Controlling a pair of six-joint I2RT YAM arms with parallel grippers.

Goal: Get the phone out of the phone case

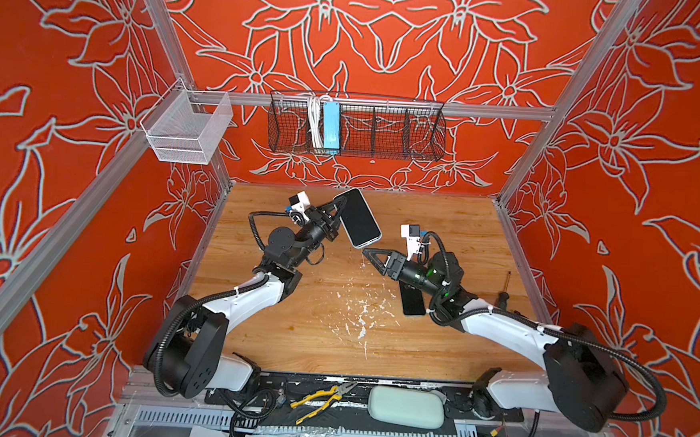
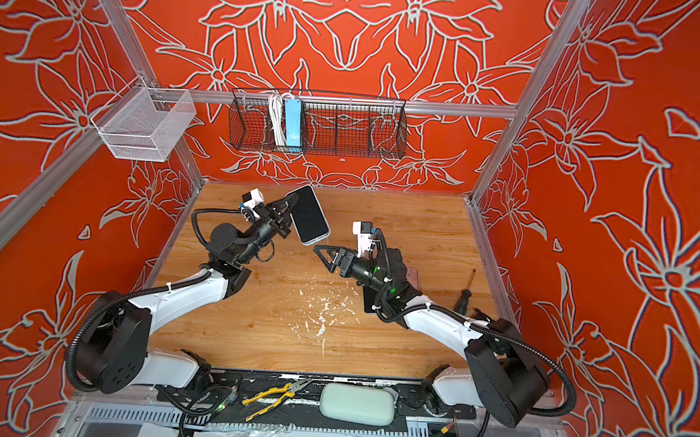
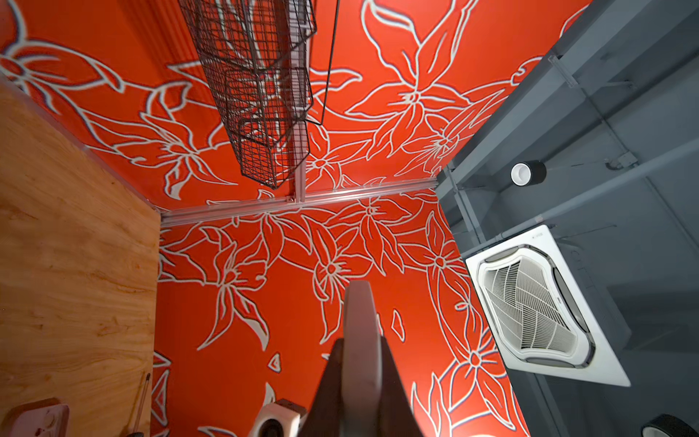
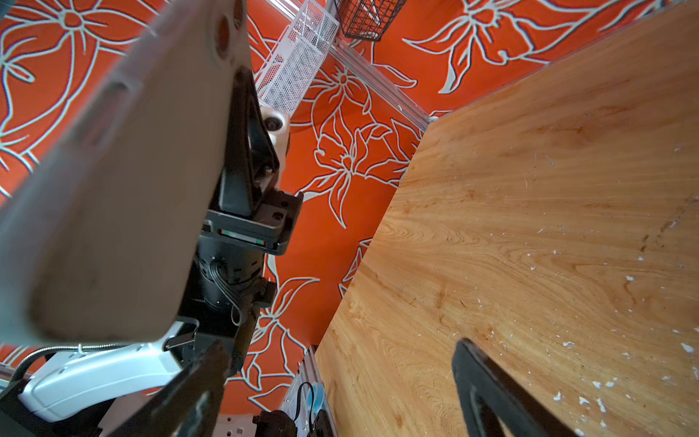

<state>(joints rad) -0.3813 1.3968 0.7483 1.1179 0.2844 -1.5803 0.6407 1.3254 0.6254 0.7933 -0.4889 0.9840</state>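
Note:
The phone [image 1: 358, 220] [image 2: 309, 217] shows a black screen inside a pale-rimmed phone case and hangs tilted above the back of the wooden table [image 1: 333, 335]. My left gripper [image 1: 340, 206] [image 2: 293, 203] is shut on its left long edge. In the left wrist view the grey case edge [image 3: 359, 321] sits clamped between the fingers of that gripper [image 3: 359, 340]. My right gripper [image 1: 373, 259] [image 2: 323, 256] is open and empty, just below the phone's lower end and apart from it. The right wrist view shows the case's beige back [image 4: 125, 189] and that gripper [image 4: 340, 359] standing wide.
A flat black slab [image 1: 412, 302] lies on the table under the right arm. A screwdriver [image 1: 505, 287] lies at the right edge. Pliers [image 1: 323, 397] and a pale green pouch [image 1: 407, 406] rest at the front. A black wire basket [image 1: 387, 130] and a white mesh basket [image 1: 187, 128] hang behind.

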